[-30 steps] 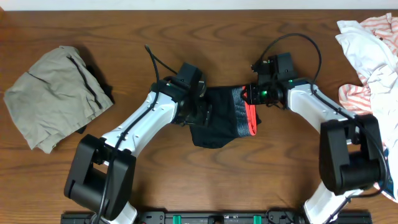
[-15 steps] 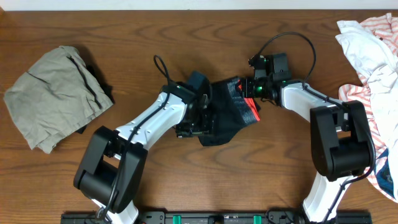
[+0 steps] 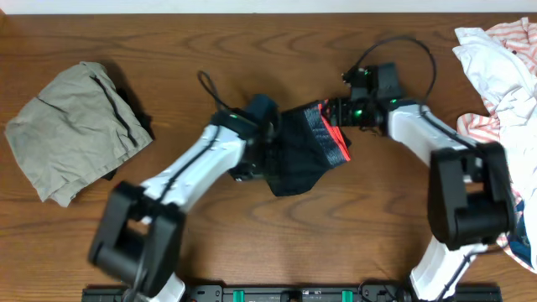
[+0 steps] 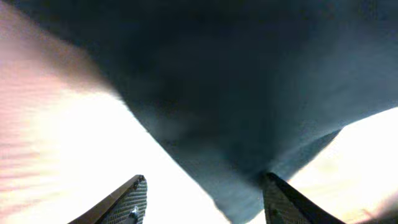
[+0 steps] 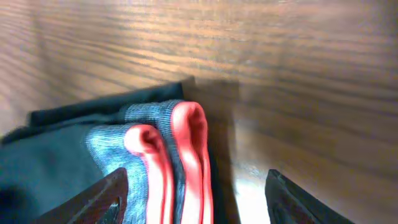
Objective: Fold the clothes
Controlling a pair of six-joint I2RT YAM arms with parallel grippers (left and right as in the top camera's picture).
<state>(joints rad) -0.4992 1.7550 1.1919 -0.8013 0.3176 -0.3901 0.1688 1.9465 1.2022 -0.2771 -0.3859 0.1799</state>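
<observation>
The leggings (image 3: pixel 295 159) lie bunched mid-desk (image 3: pixel 252 50), long axis running toward the left and right edges, black end draped at the spread jaws of the left gripper (image 4: pixel 204 180), red-edged waistband (image 5: pixel 168 143) between the jaws of the right gripper (image 5: pixel 196 177), which are closing on it

Folded leggings (image 5: pixel 106 146) (red-edged) on table (image 5: pixel 280 62)

White arms (image 3: pixel 197 164), black joints (image 3: pixel 134 239), black cables (image 3: pixel 403 39)
</observation>
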